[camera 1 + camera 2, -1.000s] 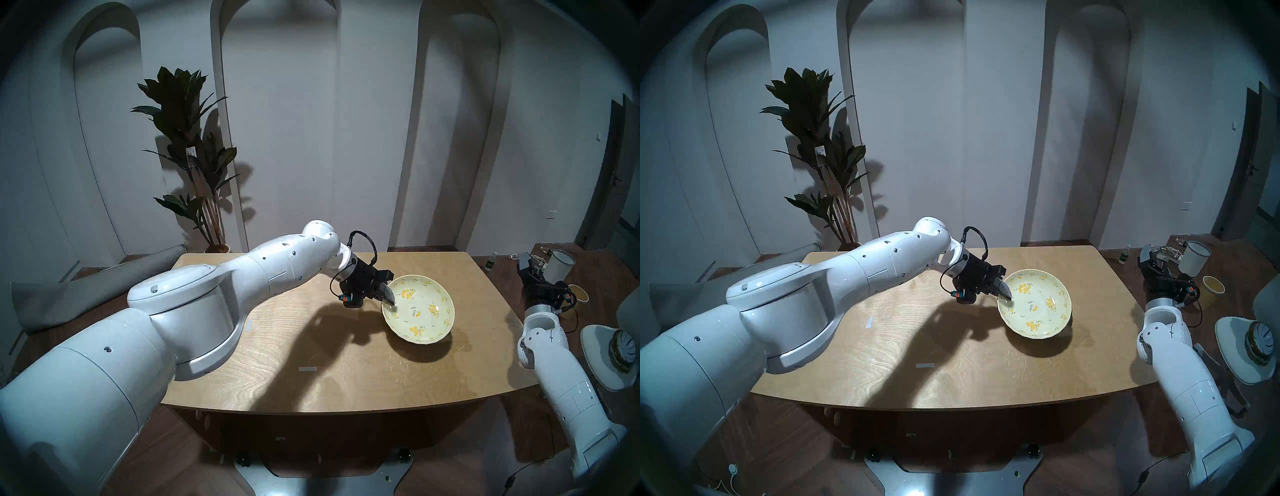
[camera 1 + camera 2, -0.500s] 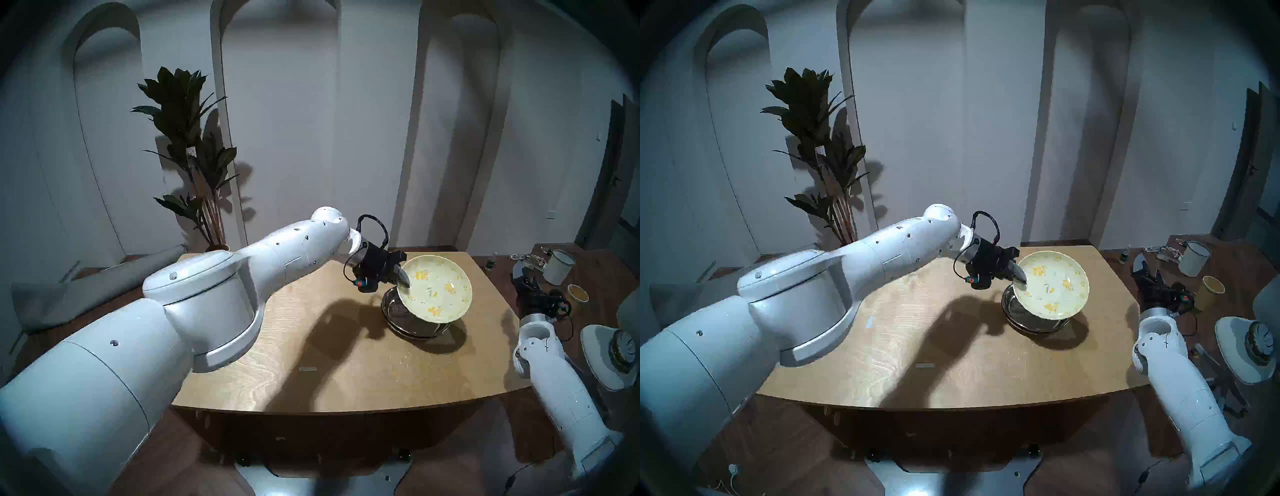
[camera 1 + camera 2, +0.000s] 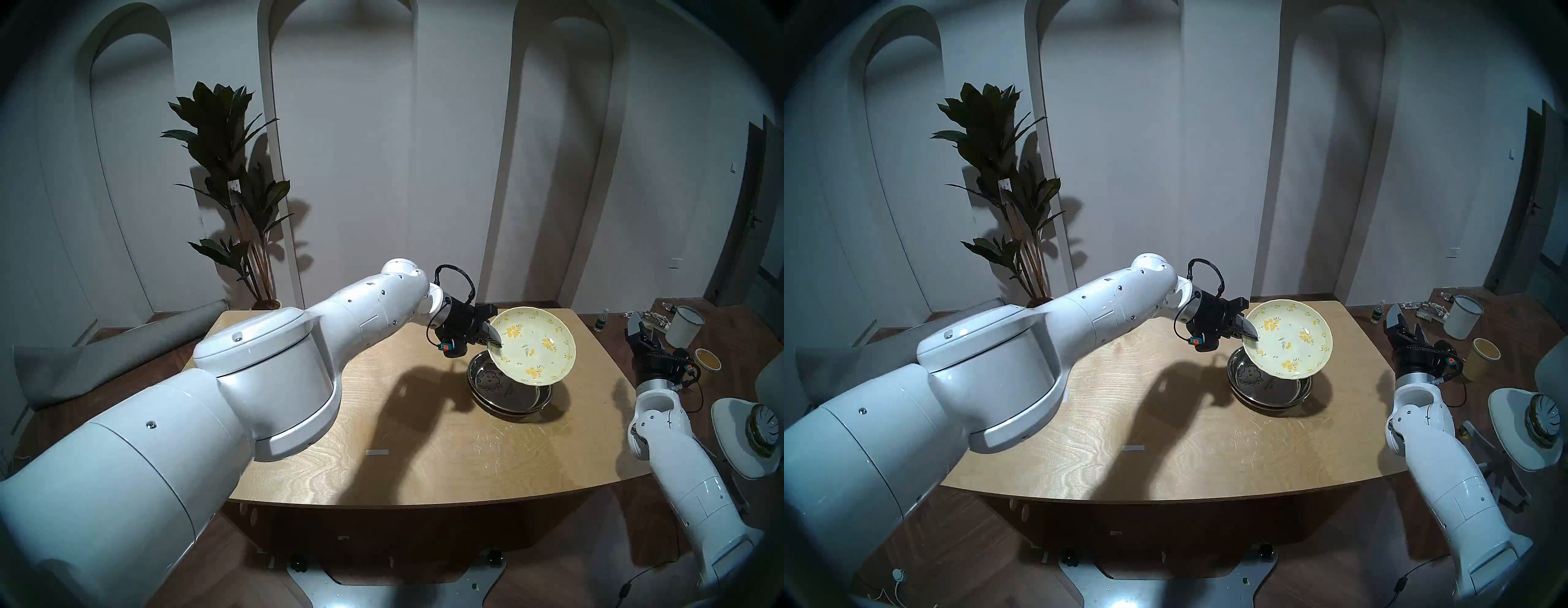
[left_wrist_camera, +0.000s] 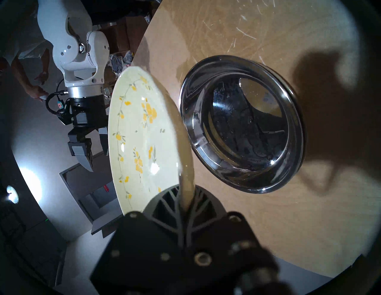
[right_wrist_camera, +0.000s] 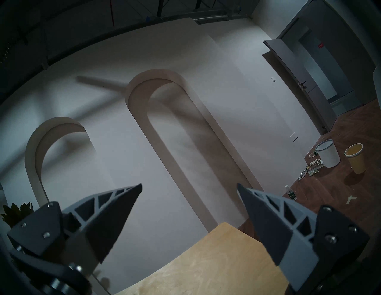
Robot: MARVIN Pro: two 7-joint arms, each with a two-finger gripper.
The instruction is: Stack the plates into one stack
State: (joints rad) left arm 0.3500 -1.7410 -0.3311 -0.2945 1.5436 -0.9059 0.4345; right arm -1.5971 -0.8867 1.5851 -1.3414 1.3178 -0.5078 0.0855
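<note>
Right now my left gripper [image 3: 494,338] is clamped tight on the near-left rim of the pale yellow flowered plate [image 3: 535,347], one finger inside the dish and one under it. In my left wrist view the rim runs straight down between the two fingers [image 4: 165,203], which pinch it on both sides. The plate hangs in the air, tilted, its free edge raised toward the back right of the bench [image 3: 424,450] and its held edge lower.

Under it, on the bench, sits the shiny steel plate [image 3: 502,392] with a cartoon figure printed on its floor. The flowered plate covers the steel one's far right part from the head camera, and the two do not touch: the wrist view shows bare wood between their rims. A second rim shows just beneath the steel plate's near edge, so it seems to rest on another dish, though I cannot tell what that one is.

My right gripper [image 3: 639,329] is off the right end of the bench, well apart from the plates, with its fingers [image 5: 115,214] spread wide and nothing between them. Beyond it on the floor stand a white cup [image 3: 684,326] and a yellow paper cup [image 3: 707,359].
</note>
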